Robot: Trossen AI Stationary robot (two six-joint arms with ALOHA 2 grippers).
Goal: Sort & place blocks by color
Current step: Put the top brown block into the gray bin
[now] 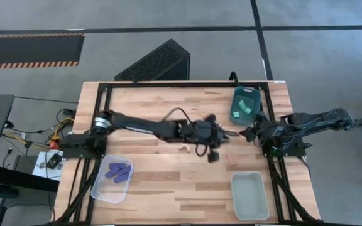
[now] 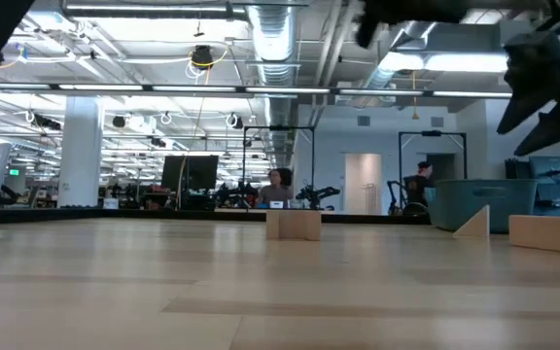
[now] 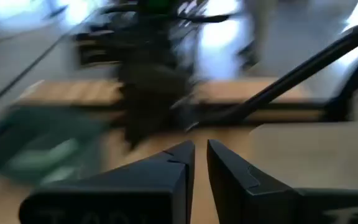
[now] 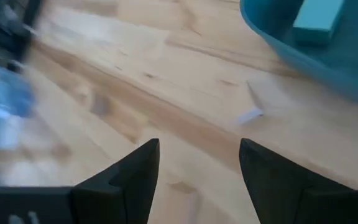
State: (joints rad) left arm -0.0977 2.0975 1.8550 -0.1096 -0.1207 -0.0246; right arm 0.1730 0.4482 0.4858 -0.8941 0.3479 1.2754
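Teal marks the bin (image 1: 246, 104) at the table's far right corner, and light teal cubes (image 1: 244, 113) lie inside it; the right wrist view shows one such cube (image 4: 317, 22) resting in that bin (image 4: 347, 68). Taking this bin as the landmark: the left gripper (image 1: 230, 134) hangs over the wooden table (image 1: 149, 176) just to the bin's near-left, at the end of an arm stretched across from the table's left edge. Its two dark fingers (image 3: 178, 163) are almost together with only a thin slit between them, and nothing shows between them. The right gripper (image 1: 249, 134) sits just near of the bin, close to the left one, with its fingers (image 4: 143, 163) spread wide over bare wood. Dark blue-purple bars (image 1: 119, 172) lie in a clear bin (image 1: 98, 188) far to the near-left of the teal bin. Another clear bin (image 1: 249, 196) stands straight toward the near edge from it. Tan wooden pieces (image 2: 294, 225) stand on the tabletop in the low view, with a wedge (image 2: 473, 223) a little apart from the teal bin.
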